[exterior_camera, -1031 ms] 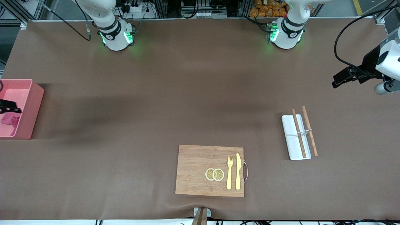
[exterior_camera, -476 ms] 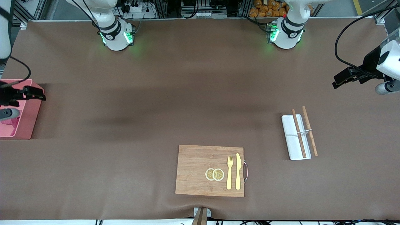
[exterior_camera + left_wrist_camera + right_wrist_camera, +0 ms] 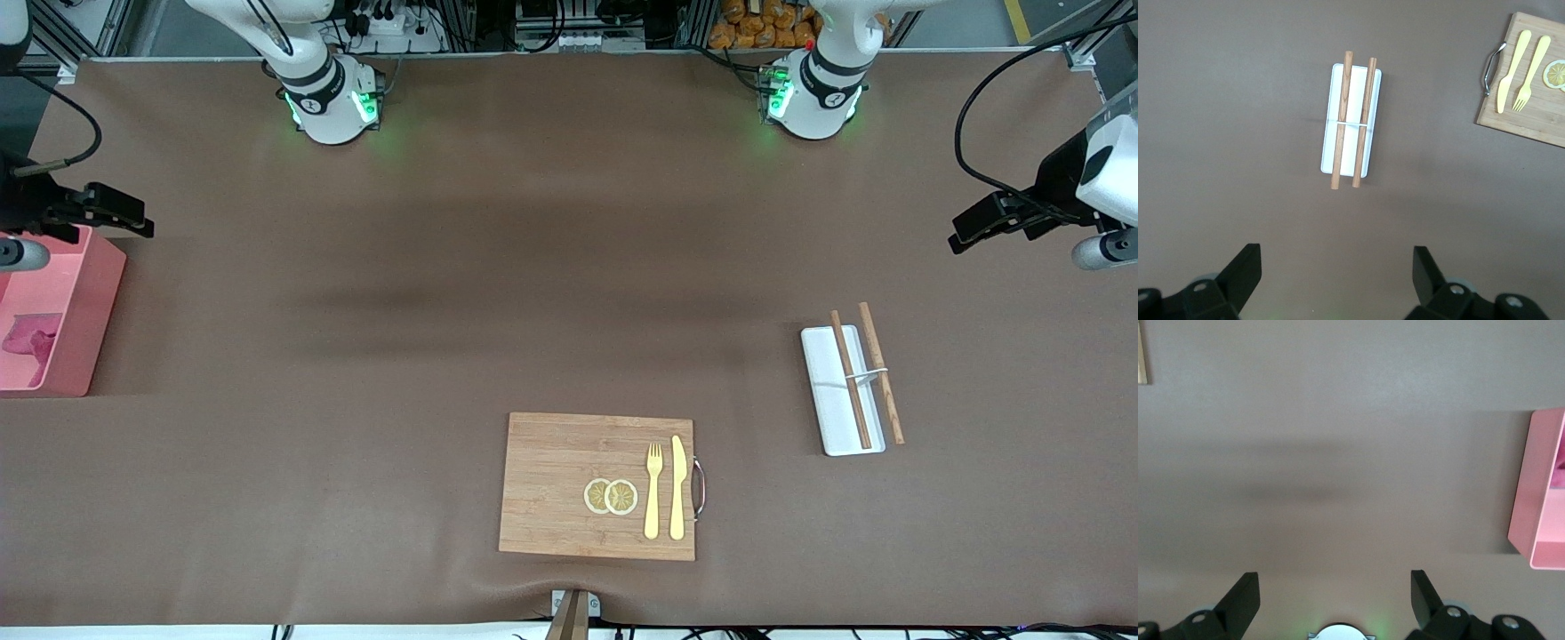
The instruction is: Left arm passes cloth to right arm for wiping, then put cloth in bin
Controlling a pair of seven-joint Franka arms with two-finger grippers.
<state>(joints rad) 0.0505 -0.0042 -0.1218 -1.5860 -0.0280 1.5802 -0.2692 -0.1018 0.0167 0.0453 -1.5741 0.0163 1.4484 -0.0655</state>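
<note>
The crimson cloth (image 3: 27, 342) lies crumpled inside the pink bin (image 3: 100, 293) at the right arm's end of the table. A sliver of the cloth (image 3: 1559, 470) and the bin's wall (image 3: 1536, 493) also show in the right wrist view. My right gripper (image 3: 132, 218) is open and empty, up in the air over the bin's corner nearest the robots' bases; its jaws stand wide apart in its wrist view (image 3: 1335, 583). My left gripper (image 3: 967, 233) is open and empty and waits over the table at the left arm's end, with bare table between its jaws (image 3: 1336, 260).
A flat white tray (image 3: 827, 418) with two wooden chopsticks (image 3: 880, 373) lies toward the left arm's end. A wooden cutting board (image 3: 551, 480) near the front camera carries a yellow fork (image 3: 653, 493), a knife (image 3: 677, 489) and two lemon slices (image 3: 611, 496).
My right gripper has risen out of the bin and moved toward the robots' bases, leaving the cloth in the bin. The left arm has hardly moved.
</note>
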